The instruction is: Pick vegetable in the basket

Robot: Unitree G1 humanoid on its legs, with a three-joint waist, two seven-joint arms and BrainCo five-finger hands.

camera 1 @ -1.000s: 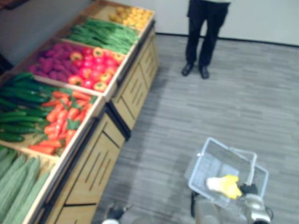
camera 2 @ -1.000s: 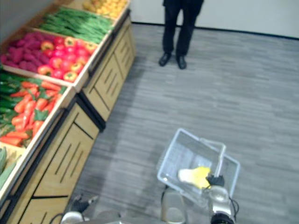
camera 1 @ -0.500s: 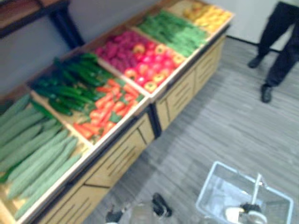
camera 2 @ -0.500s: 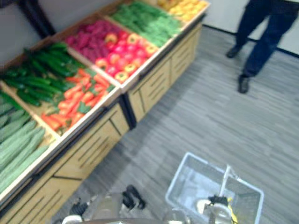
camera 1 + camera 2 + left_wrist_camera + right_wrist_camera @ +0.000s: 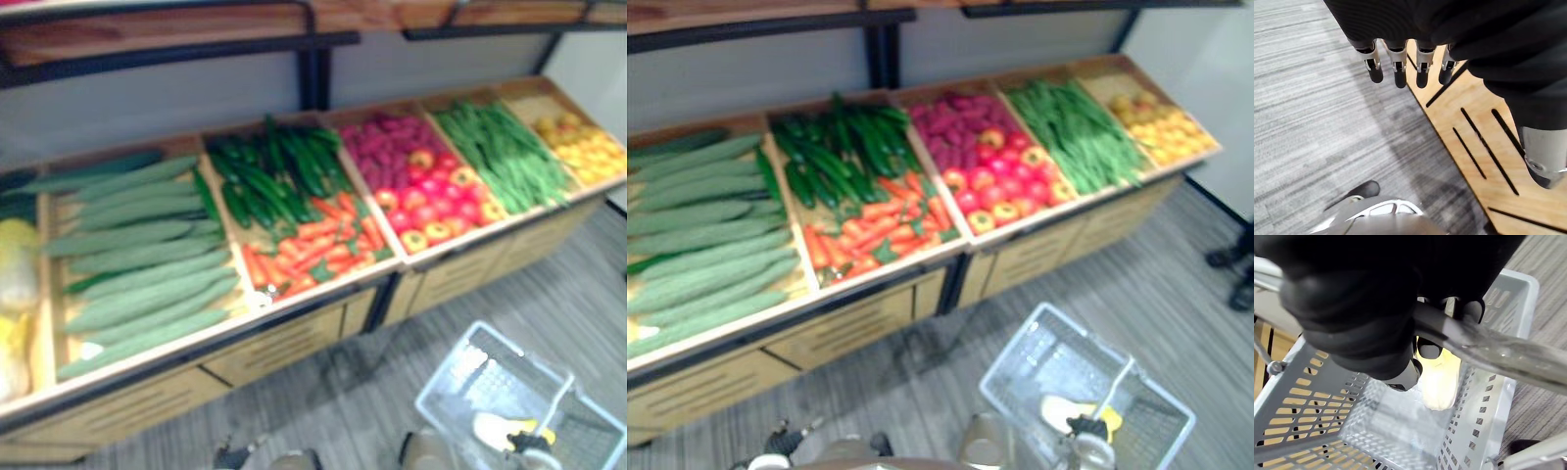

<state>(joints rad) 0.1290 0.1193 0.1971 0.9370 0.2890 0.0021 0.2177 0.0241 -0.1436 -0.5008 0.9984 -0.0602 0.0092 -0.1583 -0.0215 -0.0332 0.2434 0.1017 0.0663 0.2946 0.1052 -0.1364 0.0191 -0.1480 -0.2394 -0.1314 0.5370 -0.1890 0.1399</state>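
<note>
**Grey carpet, full stand: we are between picks**

Grey carpet floor (image 5: 549, 294) runs along a long wooden stand (image 5: 872, 323) whose sloped bins hold pale green gourds (image 5: 147, 264), dark cucumbers (image 5: 265, 181), carrots (image 5: 313, 245), purple sweet potatoes, red and yellowish tomatoes (image 5: 436, 201), green beans (image 5: 500, 157) and yellow fruit (image 5: 583, 147). A person's shoes (image 5: 1227, 258) show at the far right edge.

We carry the basket (image 5: 1011, 351) low on our right side, well apart from the bins. Our right hand (image 5: 1366, 333) is curled tight round its handle (image 5: 1484, 350). One pale yellow piece of produce (image 5: 1440, 382) lies on the basket's floor; we cannot tell what kind it is. The rest of the vegetables lie in their bins.

Our left hand (image 5: 1397, 58) hangs low beside the stand's slotted wooden front, with fingers straight and loose and nothing in them.

We judge that we are squared up to the stand, with a reach for the next vegetable not yet begun. The next move calls for lifting the left hand up over the front lip and into a bin; the carrots and gourds look nearest that side. It then has to close on a single piece and carry it across to the basket, which the right hand should keep level.
</note>
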